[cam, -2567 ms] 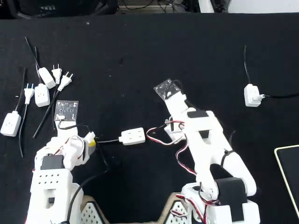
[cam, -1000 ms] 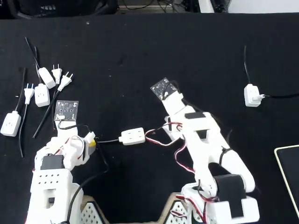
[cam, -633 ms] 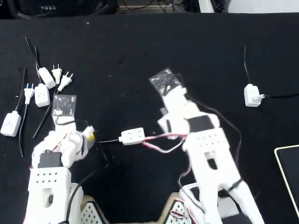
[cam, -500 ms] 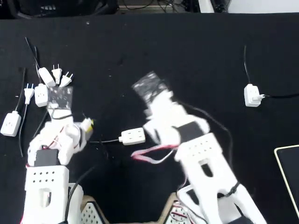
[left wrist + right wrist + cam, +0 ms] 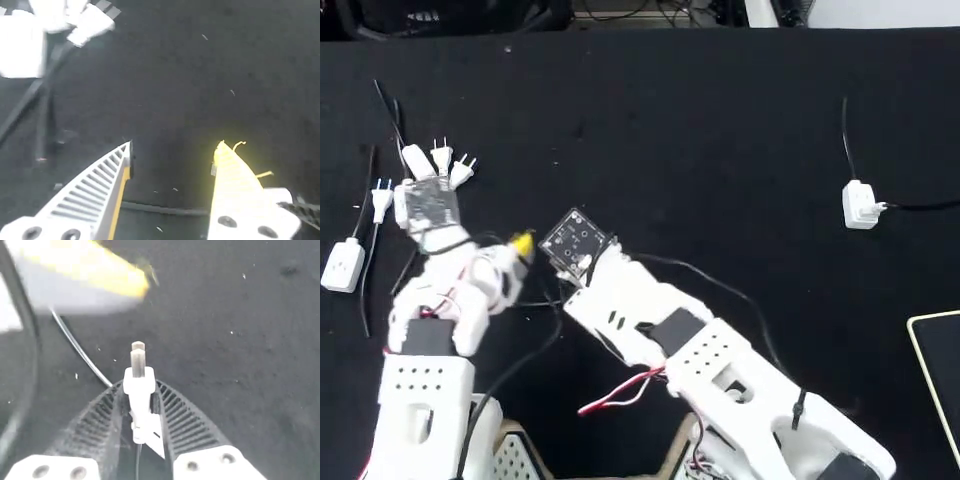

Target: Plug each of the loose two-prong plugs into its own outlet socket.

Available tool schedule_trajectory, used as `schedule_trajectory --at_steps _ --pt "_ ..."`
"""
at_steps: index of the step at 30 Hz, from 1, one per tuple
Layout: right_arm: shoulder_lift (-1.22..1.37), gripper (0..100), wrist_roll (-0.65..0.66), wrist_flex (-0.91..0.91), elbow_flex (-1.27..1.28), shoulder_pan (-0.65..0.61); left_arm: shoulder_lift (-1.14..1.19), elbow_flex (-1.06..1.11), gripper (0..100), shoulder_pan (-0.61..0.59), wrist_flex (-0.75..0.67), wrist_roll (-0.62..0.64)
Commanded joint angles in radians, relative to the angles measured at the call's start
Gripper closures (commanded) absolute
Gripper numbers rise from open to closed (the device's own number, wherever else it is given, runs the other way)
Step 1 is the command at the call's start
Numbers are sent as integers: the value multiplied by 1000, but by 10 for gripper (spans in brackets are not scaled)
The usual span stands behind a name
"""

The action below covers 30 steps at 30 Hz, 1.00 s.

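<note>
**Plug clamped in the right tool, no socket met yet**

The two-prong plug (image 5: 139, 405) sits upright between the fingers of the right tool (image 5: 139, 386). The tool is clamped on its white body, with the prongs pointing away from the wrist and clear above the black worktop (image 5: 720, 120). The plug's thin black cable (image 5: 80, 365) trails off across the cloth. No socket face lies ahead of the prongs in the right wrist view.

From above, the right arm (image 5: 650, 330) lies slantwise across the worktop, its wrist at about 9 o'clock from the centre, near the left arm (image 5: 450, 300).

The left tool (image 5: 172, 150) hangs with its fingers well apart and nothing between them. Just beyond it are a white socket block (image 5: 20, 47) and a loose plug (image 5: 92, 25).

That group sits at 10 o'clock on the worktop: loose plugs (image 5: 452, 165) and another socket block (image 5: 342, 262) at the edge. At 3 o'clock, well apart, a socket with its plug already in (image 5: 860, 205) looks done.

The step in hand seems to be carrying the held plug to a free socket. The next move calls for lining both prongs squarely with the slots. The left tool may need to pin the light block so it does not slide under the push.
</note>
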Motion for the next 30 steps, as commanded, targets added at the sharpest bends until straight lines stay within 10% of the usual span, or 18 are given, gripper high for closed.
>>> schedule_trajectory --at_steps 1,30 --pt "-36 988 -6 -35 -4 -23 -17 -4 734 84 -25 15" --pt "-400 988 0 89 94 -97 -15 51 733 111 -25 -110"
